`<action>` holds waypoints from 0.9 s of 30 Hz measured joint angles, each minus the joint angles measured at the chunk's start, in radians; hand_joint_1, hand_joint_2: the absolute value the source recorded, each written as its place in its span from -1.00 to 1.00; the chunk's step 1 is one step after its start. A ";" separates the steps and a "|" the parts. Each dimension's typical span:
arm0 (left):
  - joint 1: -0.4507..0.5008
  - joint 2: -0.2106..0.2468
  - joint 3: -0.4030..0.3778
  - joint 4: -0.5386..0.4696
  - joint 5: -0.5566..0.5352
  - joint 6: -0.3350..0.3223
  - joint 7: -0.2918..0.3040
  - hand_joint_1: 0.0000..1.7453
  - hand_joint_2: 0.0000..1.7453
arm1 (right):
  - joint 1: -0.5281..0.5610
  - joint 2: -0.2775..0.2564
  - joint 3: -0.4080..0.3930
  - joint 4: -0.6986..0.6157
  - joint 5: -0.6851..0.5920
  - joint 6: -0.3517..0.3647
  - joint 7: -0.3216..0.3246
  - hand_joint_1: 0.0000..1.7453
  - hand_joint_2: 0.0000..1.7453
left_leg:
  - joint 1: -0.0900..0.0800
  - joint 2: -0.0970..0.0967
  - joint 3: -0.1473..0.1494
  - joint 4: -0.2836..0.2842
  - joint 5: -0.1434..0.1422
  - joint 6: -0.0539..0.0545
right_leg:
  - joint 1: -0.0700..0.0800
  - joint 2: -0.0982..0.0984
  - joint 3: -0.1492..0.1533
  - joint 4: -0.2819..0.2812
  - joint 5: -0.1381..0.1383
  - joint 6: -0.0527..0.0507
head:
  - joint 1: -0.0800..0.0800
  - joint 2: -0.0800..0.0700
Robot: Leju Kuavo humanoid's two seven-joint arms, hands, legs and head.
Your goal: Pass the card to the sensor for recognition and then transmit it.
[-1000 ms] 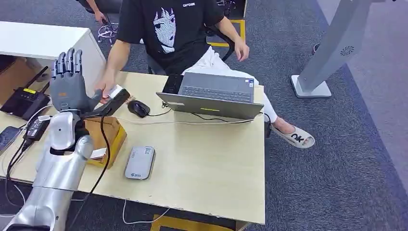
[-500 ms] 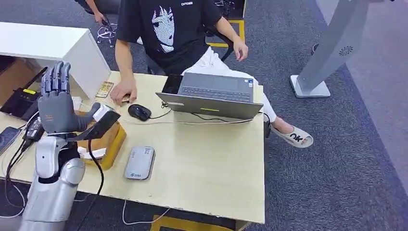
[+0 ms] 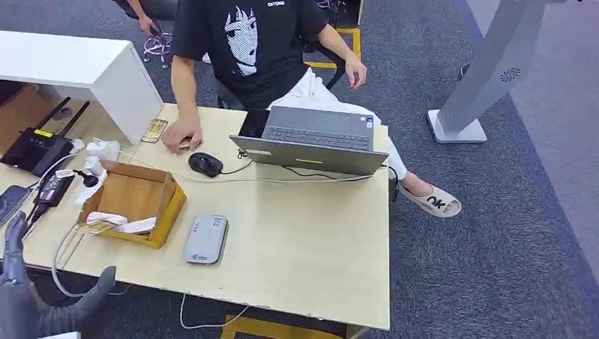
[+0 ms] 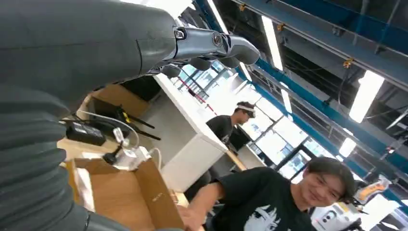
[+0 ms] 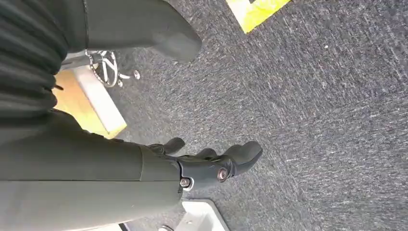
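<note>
Past the front edge of the table, the left hand (image 3: 28,304) is pointing up with fingers (image 3: 15,240) released and holding nothing, the card is lying by the person's hand (image 3: 182,133), so any re-grasp risks colliding with that hand.

Not much can be read here. The white slipper (image 3: 432,200) on the person's foot, down on the grey carpet, has dark letters that look like "OK". The black T-shirt (image 3: 244,42) has a small line of white letters near the neck, above a white cartoon face, but they are too small to read. The flat grey box (image 3: 205,239) on the pale wooden surface (image 3: 304,240) has a small blue mark near one end, too blurry to read.
</note>
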 joint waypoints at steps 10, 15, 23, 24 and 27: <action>0.029 -0.162 0.185 -0.030 0.143 0.040 0.033 -1.00 1.00 | -0.001 0.005 -0.010 0.000 0.006 -0.020 0.002 -1.00 1.00 | 0.000 -0.001 0.004 0.000 0.001 0.000 | 0.000 0.000 0.005 0.001 0.000 0.000 | 0.000 0.000; 0.061 -0.188 0.212 0.086 0.408 0.165 0.126 -1.00 1.00 | -0.004 0.010 -0.013 0.000 -0.002 -0.022 -0.053 -1.00 1.00 | 0.000 -0.002 0.004 0.000 0.001 0.000 | 0.000 -0.001 0.005 0.000 0.000 0.000 | 0.000 0.000; -0.154 -0.199 0.479 0.649 0.130 0.188 0.271 -1.00 1.00 | -0.006 0.011 -0.013 0.000 0.037 -0.015 0.003 -1.00 1.00 | 0.000 -0.006 0.004 0.000 0.002 0.001 | 0.000 -0.006 0.008 0.000 0.000 0.000 | 0.002 0.000; -0.198 -0.195 0.546 0.742 0.088 0.183 0.274 -1.00 1.00 | -0.006 0.011 -0.013 0.000 0.039 -0.015 0.006 -1.00 1.00 | 0.000 -0.004 0.006 0.000 0.001 0.001 | 0.000 -0.004 0.009 0.000 0.000 0.000 | 0.001 0.000; -0.300 -0.158 0.706 1.027 -0.009 0.197 0.295 -1.00 1.00 | -0.004 0.010 -0.013 0.000 0.040 -0.018 0.013 -1.00 1.00 | 0.000 -0.004 0.006 0.000 0.002 0.001 | 0.000 -0.004 0.008 0.000 0.000 0.000 | 0.000 0.000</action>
